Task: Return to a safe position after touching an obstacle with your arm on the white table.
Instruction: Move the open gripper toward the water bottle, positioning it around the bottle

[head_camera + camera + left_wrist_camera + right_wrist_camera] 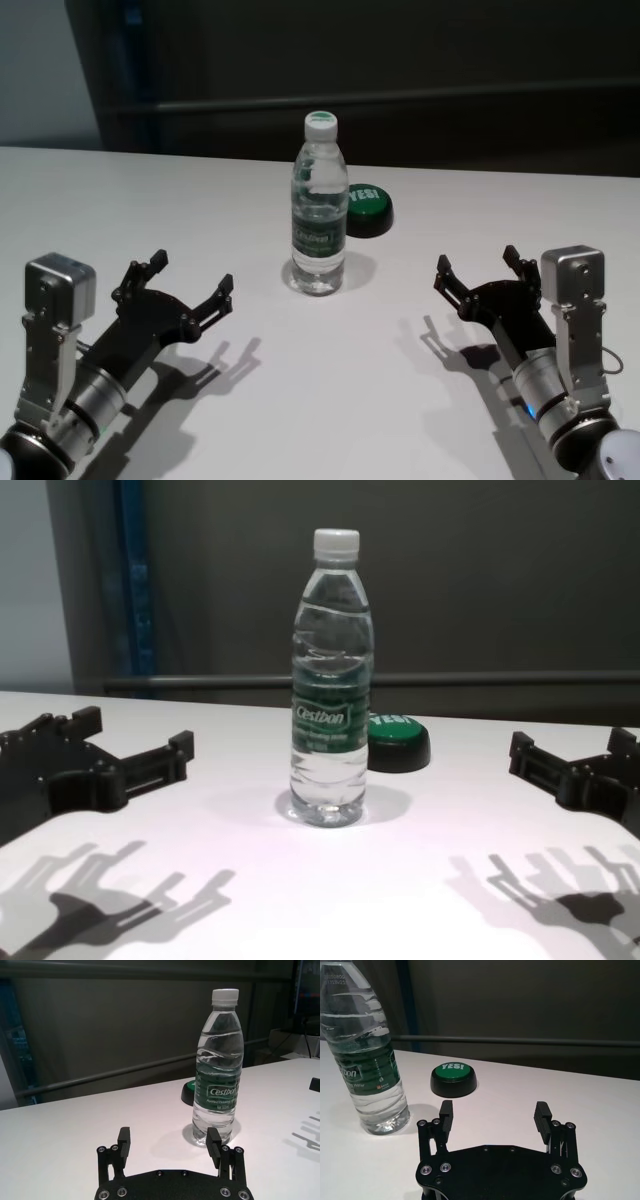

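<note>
Clearly the main hazard is the bottle point(319, 210) itself: it stands upright near the middle of the tabletop point(120, 200), tall on a narrow base and only partly filled, so I judge that a light knock would tip it. It sits between the two arms, somewhat ahead of both. The left pincer point(190, 282) is the nearer one; in the left wrist view the bottle stands just beyond one of its fingertips point(213, 1144), near but apart from it. Any pull-back of that arm that swings sideways toward the middle, rather than straight back and away, could clip the base and send the bottle over, perhaps onto the green-topped button point(366, 209) sitting just behind it on the right-hand side. A rolling bottle could also travel toward the table's edge, though nothing shows how firmly the cap is screwed on.

The left pincer is spread wide, fingers well apart, holding nothing and touching nothing; it hangs a little above the tabletop, as the shadow beneath it suggests. The right pincer point(480, 272) is likewise spread wide and empty, off to the right of the bottle and well apart from it, with the button ahead of it. Its risk looks smaller to me, since open tabletop lies between it and both objects.
</note>
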